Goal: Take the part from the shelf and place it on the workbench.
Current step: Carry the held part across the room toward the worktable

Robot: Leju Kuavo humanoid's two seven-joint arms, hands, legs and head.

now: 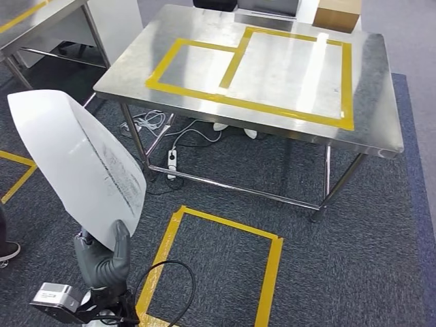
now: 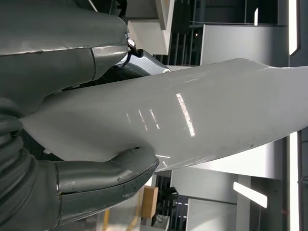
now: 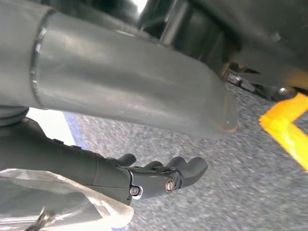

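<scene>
Left hand (image 1: 105, 260) pinches white curved part (image 1: 77, 160) by its lower edge, near left, upright, likely so it clears the desk (image 1: 370, 88) edge. Desk lies far ahead. Right hand (image 3: 160, 175) hangs, fingers loosely spread, holding nothing.

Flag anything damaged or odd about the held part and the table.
The white part gripped by the left hand carries a dark scuffed streak across its face. The steel workbench shows nothing amiss.
</scene>
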